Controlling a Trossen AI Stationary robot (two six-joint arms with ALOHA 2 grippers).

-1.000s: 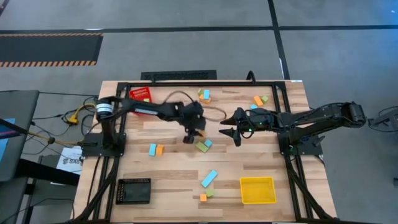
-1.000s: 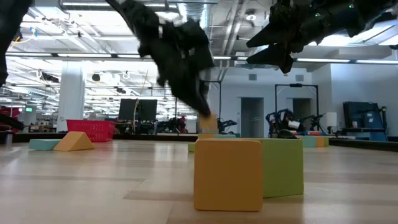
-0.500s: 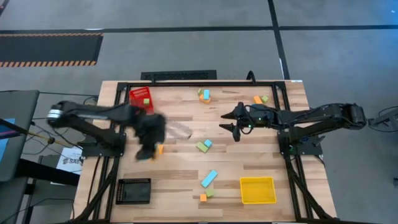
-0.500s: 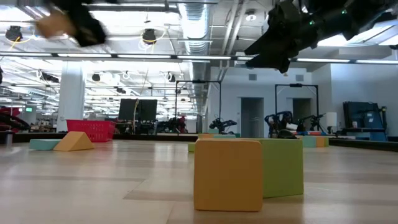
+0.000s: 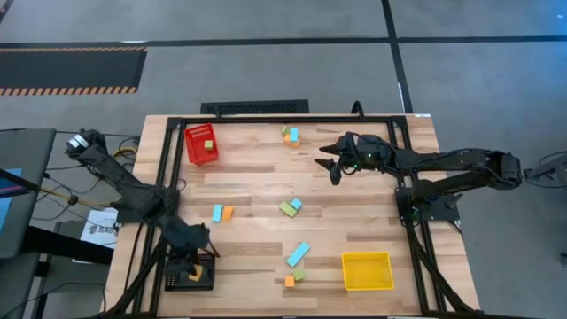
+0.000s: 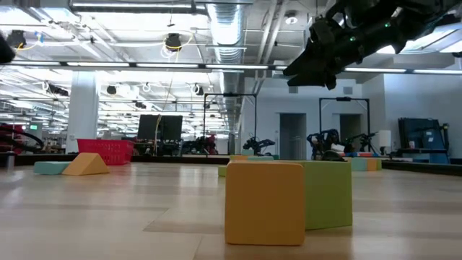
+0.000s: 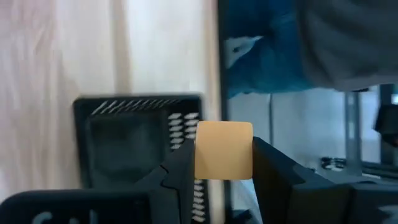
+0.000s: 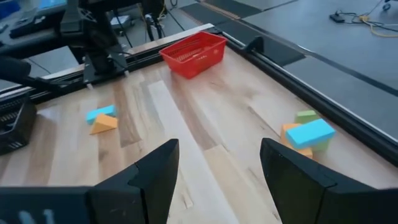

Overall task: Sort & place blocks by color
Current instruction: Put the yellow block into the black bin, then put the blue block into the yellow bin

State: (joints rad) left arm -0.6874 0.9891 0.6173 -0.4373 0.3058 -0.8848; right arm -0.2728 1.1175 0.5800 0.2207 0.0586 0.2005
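the desk point(image 5: 257, 186) is pale wooden planks and stands on a grey floor point(image 5: 266, 62) crossed by dark lines, with a black and orange striped strip point(image 5: 71, 69) at one side. behind the desk, a large hall has a ceiling point(image 6: 180, 29) of pipes, ducts and long bright lights, a white pillar point(image 6: 83, 108), dark monitors point(image 6: 159, 126) and doors point(image 6: 292, 136) in the far wall.

The pale wooden counter point(image 5: 257, 177) carried a red mesh bin point(image 5: 201, 144) at its far-left corner, a black bin point(image 5: 180, 270) near-left, a yellow bin point(image 5: 367, 270) near-right, and scattered orange, green and cyan blocks point(image 5: 291, 206) between.
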